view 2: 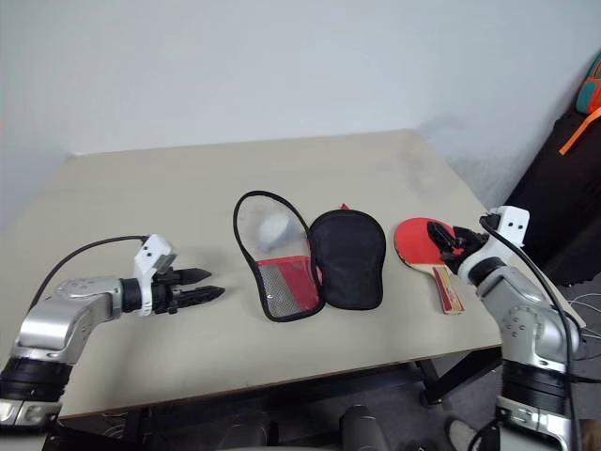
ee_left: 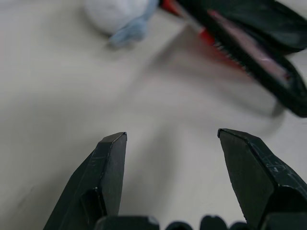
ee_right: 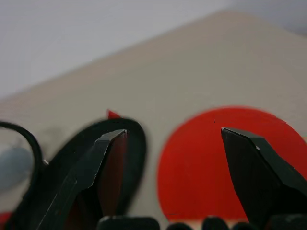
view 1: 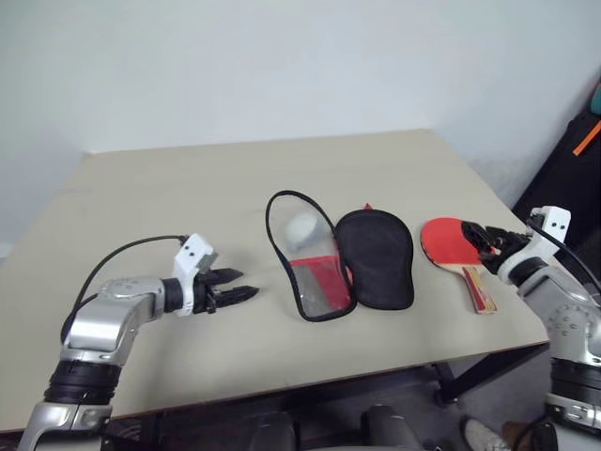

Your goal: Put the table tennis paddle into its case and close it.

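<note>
Both grippers stood part open and gripped nothing. Left gripper [view 1: 242,285] hovered over bare table [view 1: 169,188], near the case's open side. That case [view 1: 343,258] lay unzipped mid-table, its black half beside the red mesh half, a whitish lump [view 1: 302,228] inside the piping loop. Right gripper [view 1: 481,240] hung well above the table tennis paddle [view 1: 451,244], which lay red face up, just right of the case.
</note>
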Controlling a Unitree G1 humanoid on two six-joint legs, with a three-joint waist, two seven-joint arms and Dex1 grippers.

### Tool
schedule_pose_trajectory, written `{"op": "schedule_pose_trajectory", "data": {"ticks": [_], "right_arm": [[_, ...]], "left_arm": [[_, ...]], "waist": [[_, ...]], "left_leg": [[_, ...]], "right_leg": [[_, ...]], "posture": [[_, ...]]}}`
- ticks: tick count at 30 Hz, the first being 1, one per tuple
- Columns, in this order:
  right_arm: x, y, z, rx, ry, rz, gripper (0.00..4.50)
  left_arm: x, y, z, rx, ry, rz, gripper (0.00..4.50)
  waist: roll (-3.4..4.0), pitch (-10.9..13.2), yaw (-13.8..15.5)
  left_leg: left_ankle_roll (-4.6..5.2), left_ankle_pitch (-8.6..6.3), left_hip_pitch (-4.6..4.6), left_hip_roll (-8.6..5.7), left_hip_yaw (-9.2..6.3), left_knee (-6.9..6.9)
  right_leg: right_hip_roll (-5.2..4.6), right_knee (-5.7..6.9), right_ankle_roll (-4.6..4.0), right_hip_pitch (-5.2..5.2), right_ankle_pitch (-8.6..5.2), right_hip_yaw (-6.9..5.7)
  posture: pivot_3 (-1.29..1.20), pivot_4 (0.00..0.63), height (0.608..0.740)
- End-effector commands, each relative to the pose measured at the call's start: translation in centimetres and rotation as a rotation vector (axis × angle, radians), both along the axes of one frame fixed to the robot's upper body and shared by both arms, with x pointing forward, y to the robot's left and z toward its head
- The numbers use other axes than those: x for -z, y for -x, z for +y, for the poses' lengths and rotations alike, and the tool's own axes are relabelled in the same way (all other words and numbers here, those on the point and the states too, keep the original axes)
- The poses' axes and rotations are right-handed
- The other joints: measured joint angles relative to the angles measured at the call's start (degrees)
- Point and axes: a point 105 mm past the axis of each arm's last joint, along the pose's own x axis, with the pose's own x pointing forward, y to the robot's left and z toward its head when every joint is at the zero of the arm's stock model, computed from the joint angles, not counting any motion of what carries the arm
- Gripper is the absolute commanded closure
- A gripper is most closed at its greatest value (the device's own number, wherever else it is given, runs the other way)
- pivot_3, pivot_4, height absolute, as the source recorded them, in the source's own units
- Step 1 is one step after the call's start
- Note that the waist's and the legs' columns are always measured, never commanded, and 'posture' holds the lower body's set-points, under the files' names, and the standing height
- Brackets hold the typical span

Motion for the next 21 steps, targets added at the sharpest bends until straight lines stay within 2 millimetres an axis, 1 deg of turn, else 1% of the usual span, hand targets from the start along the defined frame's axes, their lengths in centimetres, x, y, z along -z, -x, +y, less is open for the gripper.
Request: {"op": "schedule_pose_trajectory", "data": {"ticks": [1,3,4,7,10,14,17,21], "right_arm": [[0.5,0.8,-0.7,-0.012,0.029,0.111,1.11],[1.4,1.3,-1.1,-0.023,0.046,0.184,1.11],[1.8,1.4,-1.3,-0.014,0.050,0.208,1.11],[2.6,1.3,-2.3,0.027,0.067,0.255,1.11],[4.1,1.1,-2.3,0.026,0.118,0.327,1.11],[5.1,0.5,-2.1,0.015,0.127,0.379,1.11],[5.1,0.1,-1.9,0.000,0.130,0.386,1.11],[5.6,0.4,-1.7,-0.019,0.153,0.432,1.11]], "left_arm": [[-1.7,-0.3,-1.3,0.084,0.017,-0.042,1.25],[-1.4,-0.2,-1.8,0.114,0.019,-0.024,1.25],[-0.6,-0.1,-1.8,0.114,0.006,-0.006,1.25],[0.9,0.2,-2.2,0.129,-0.015,0.027,1.25],[1.8,0.3,-2.9,0.140,-0.011,0.040,1.25],[2.2,0.1,-3.5,0.141,0.001,0.041,1.25],[2.4,-0.1,-3.4,0.136,-0.002,0.042,1.25],[2.4,-0.3,-3.3,0.132,-0.004,0.038,1.25]], "waist": [[0.00,0.0,-0.1],[0.00,0.0,-0.1],[0.00,0.0,-0.1],[-0.02,0.0,-0.1],[-0.04,0.0,-0.1],[-0.05,0.0,-0.1],[-0.07,0.0,-0.1],[-0.08,0.0,-0.1]], "left_leg": [[0.00,0.00,0.02,0.00,0.05,0.00],[0.01,0.00,0.03,0.00,0.12,0.01],[0.01,0.00,0.04,0.00,0.15,0.01],[0.01,0.00,0.07,0.00,0.19,0.02],[0.01,0.00,0.02,0.00,0.19,0.09],[0.03,0.01,0.00,0.00,0.20,0.13],[0.03,0.01,0.01,0.00,0.19,0.13],[0.03,0.01,0.00,0.00,0.16,0.13]], "right_leg": [[0.00,0.00,0.00,-0.01,0.00,0.05],[0.02,0.00,0.00,-0.01,0.00,0.15],[0.04,0.00,0.00,-0.01,0.00,0.21],[0.07,-0.03,0.01,0.01,0.00,0.29],[0.09,-0.04,0.02,0.01,0.00,0.33],[0.11,-0.04,0.06,0.01,0.03,0.35],[0.13,-0.04,0.08,0.03,0.04,0.35],[0.16,-0.04,0.09,0.04,0.04,0.35]], "posture": [[0.00,0.000,0.740],[0.00,0.000,0.740],[0.00,0.000,0.740],[0.00,0.000,0.740],[0.00,0.000,0.740],[0.00,0.000,0.740],[0.00,0.000,0.740],[0.00,0.000,0.740]]}}
